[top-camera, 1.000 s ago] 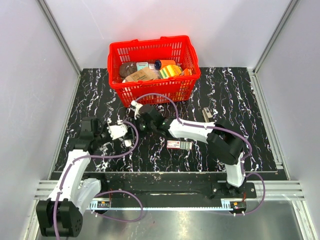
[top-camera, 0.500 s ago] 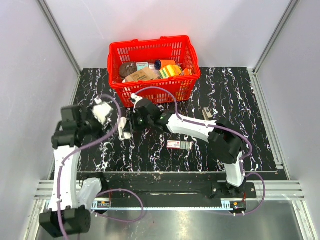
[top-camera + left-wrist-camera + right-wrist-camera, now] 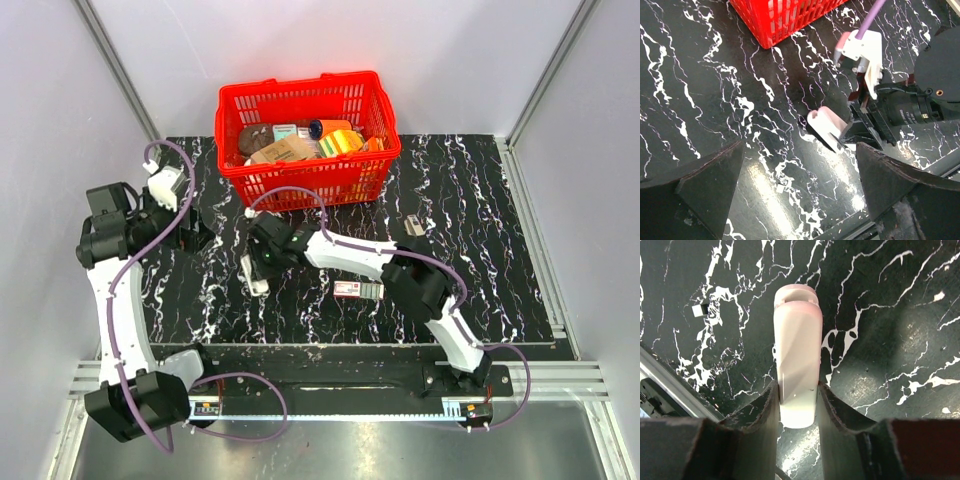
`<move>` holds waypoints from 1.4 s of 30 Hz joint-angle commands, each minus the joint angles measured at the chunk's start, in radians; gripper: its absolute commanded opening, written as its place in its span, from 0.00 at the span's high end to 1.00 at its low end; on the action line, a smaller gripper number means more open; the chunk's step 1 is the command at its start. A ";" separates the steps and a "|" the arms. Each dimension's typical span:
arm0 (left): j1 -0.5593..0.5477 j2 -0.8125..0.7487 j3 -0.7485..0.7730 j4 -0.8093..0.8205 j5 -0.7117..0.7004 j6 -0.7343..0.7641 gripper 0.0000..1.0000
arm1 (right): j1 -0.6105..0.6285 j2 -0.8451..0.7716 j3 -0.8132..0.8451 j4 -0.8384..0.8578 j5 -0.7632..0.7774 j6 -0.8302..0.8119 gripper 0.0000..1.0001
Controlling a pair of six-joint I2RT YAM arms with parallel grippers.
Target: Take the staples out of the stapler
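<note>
My right gripper (image 3: 797,392) is shut on the stapler (image 3: 796,355), a slim cream-white stapler that sticks out past both fingers, close above the black marbled table. From the top view, the stapler (image 3: 251,274) is left of centre, with the right gripper (image 3: 260,260) reaching to it from the right. My left gripper (image 3: 196,238) is drawn back to the left of it and raised. Its fingers (image 3: 705,185) stand wide open with nothing between them. The left wrist view shows the stapler (image 3: 827,126) ahead, apart from that gripper. A small pale scrap (image 3: 779,188) lies on the table below the left gripper.
A red basket (image 3: 300,180) full of small items stands at the back centre. A flat red-and-white box (image 3: 358,290) lies right of the stapler. A small dark-and-tan object (image 3: 413,228) lies further right. The table's front edge rail (image 3: 860,220) is just beyond the scrap.
My left gripper has opened wide and its arm has swung back to the left and up, away from the stapler. The right gripper, still holding the stapler, has come down a little.
</note>
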 commanded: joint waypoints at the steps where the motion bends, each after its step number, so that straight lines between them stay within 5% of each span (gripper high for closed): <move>1: 0.005 -0.046 -0.020 0.003 0.033 -0.019 0.01 | 0.012 0.025 0.119 -0.062 0.034 -0.022 1.00; 14: 0.005 -0.076 -0.066 -0.054 0.036 0.024 0.01 | 0.030 0.236 0.455 -0.258 0.018 0.027 1.00; 23: 0.005 -0.012 -0.007 -0.077 0.033 -0.030 0.01 | 0.035 0.379 0.730 -0.355 -0.026 0.044 0.52; 29: 0.005 0.034 -0.008 -0.077 0.014 -0.046 0.01 | 0.023 0.191 0.520 -0.300 0.023 -0.042 0.20; 36: -0.033 0.051 -0.010 -0.054 -0.007 -0.085 0.01 | -0.097 -0.188 0.096 -0.164 0.072 -0.071 0.16; 42: -0.107 0.025 -0.027 -0.055 -0.073 -0.082 0.01 | -0.290 -0.478 -0.237 -0.162 0.292 -0.125 0.11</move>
